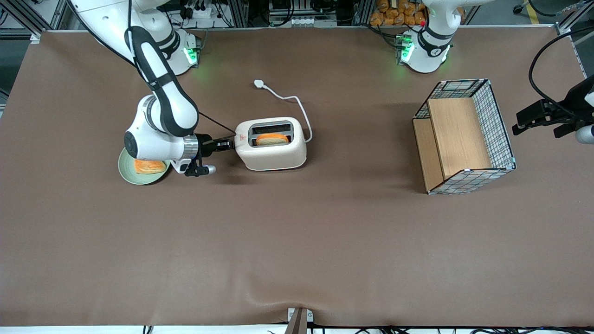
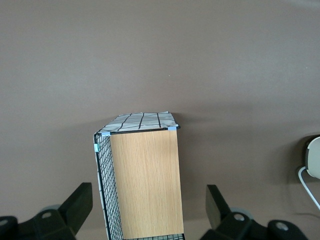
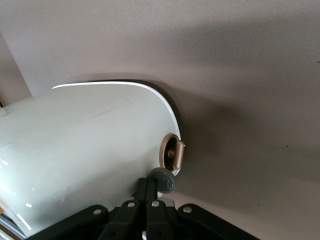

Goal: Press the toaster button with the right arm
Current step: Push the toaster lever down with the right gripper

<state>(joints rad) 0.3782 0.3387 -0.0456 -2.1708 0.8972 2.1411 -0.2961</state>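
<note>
Fingers (image 3: 150, 197) closed, seemingly touching toaster button (image 3: 163, 180).

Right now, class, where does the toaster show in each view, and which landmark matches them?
Front view: toaster mid-table, bread in one slot, shut jaws at its narrow end.
Left wrist view: only a cream sliver at the frame edge.
Right wrist view: its rounded end seen close, jaws at the button.
Shared landmark: the brown table.
</note>
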